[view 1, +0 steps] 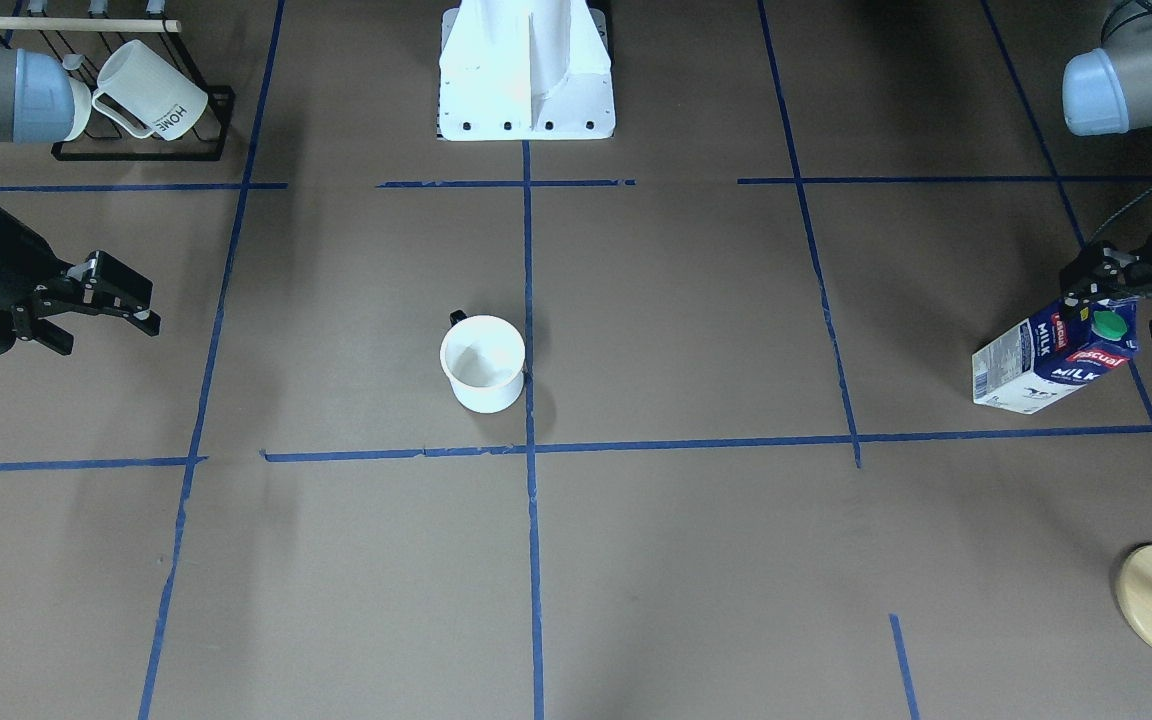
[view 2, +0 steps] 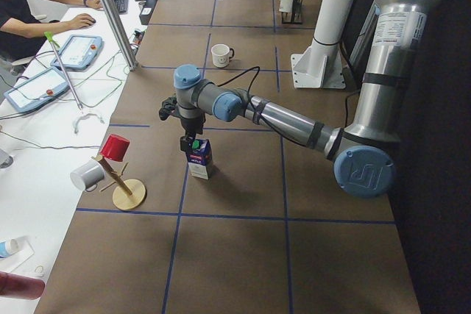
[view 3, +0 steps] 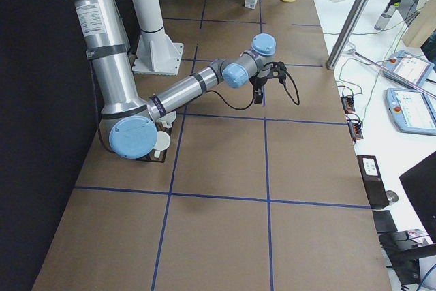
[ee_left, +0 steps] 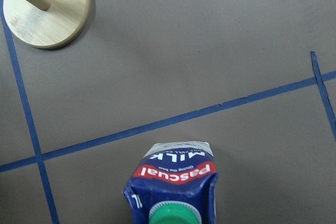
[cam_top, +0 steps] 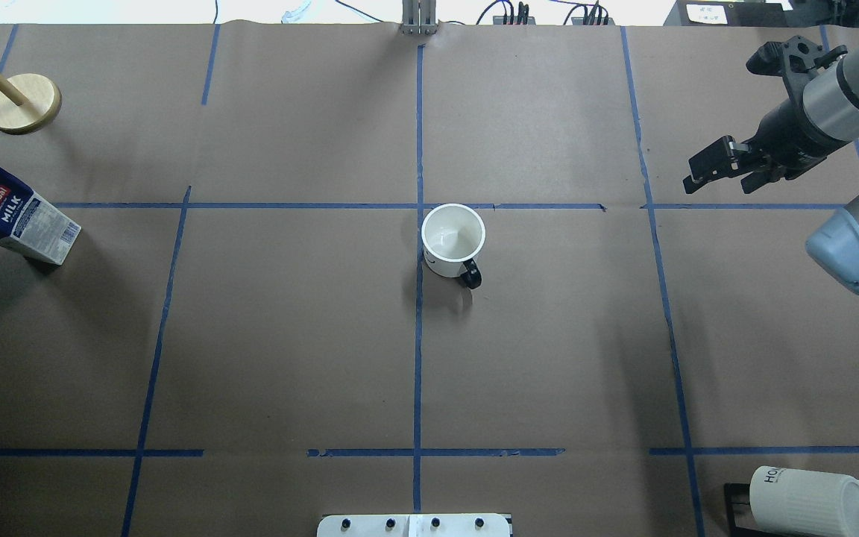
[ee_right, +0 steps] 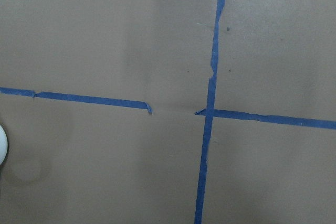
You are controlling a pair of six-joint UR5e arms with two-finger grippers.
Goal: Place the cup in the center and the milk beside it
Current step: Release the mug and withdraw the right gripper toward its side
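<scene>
Bare tabletop (cam_top: 250, 298) between milk (cam_top: 19, 220), cup (cam_top: 453, 237); stand (cam_top: 24, 103) near milk.

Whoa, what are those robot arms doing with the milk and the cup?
The white cup stands upright by the tape crossing in the middle of the table, nothing touching it. The left gripper sits at the top of the milk carton, far off to one side; whether it is squeezing is unclear. The right gripper hangs open and empty on the other side.
</scene>
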